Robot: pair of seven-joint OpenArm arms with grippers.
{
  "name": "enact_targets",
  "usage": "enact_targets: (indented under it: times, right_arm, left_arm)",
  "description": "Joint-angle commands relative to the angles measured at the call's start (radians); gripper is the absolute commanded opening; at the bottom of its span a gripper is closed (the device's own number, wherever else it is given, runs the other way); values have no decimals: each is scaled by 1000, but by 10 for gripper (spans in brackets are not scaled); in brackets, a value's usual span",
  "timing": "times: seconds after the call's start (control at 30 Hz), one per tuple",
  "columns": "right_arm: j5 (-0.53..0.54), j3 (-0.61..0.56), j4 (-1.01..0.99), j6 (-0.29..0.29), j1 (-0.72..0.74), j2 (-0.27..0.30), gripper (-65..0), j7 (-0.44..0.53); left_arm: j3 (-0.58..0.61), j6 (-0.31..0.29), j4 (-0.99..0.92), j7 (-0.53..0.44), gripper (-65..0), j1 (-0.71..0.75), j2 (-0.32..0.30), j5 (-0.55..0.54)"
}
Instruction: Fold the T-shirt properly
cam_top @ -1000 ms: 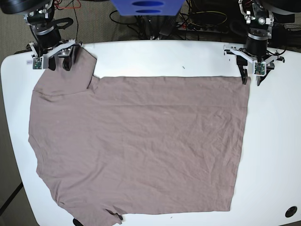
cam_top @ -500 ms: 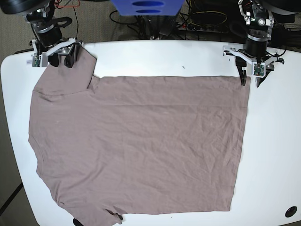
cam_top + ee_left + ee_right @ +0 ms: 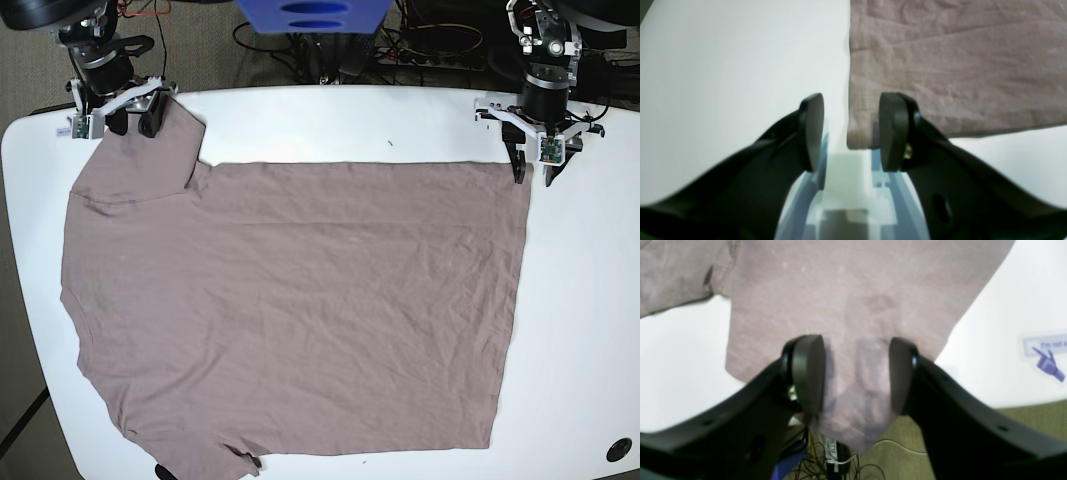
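While spread flat over most of the table, shirt untouched; left gripper parted, straddling the hem corner without pinching; right gripper parted above the sleeve end, empty, at the table's edge

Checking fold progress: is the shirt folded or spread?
Spread. The shirt lies flat on the table, one sleeve and the hem edge showing, nothing doubled over.
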Motion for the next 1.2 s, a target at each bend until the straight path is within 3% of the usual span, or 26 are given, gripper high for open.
enact_targets:
  times: [0.0, 0.2, 0.33, 0.53, 0.73, 0.93, 1.17]
  right_arm:
    - [-8, 3, 14, 6, -7, 5, -341, 10]
    - [-5, 5, 32, 5, -5, 7, -339, 9]
    - [-3, 5, 33, 4, -5, 8, -340, 10]
    - [13, 6, 23, 7, 0, 9, -340, 16]
    - [15, 14, 18, 8, 16, 12, -339, -32]
    - [23, 28, 19, 10, 31, 13, -339, -86]
    - [17, 24, 20, 12, 25, 13, -338, -90]
  left_arm:
    - [-9, 8, 14, -10, -370, 5, -7, -44]
    - [-28, 3, -28, 0, -230, 8, -8, -156]
    - [-32, -2, -34, -5, -200, 12, -9, -211]
    - [-62, -2, -39, 7, -295, 3, -8, -302]
    - [-135, -18, -60, 34, -343, -3, -6, -434]
    - [-178, -24, -94, 64, -343, -11, -10, -519]
    - [-169, -24, -123, 82, -344, -30, -22, -510]
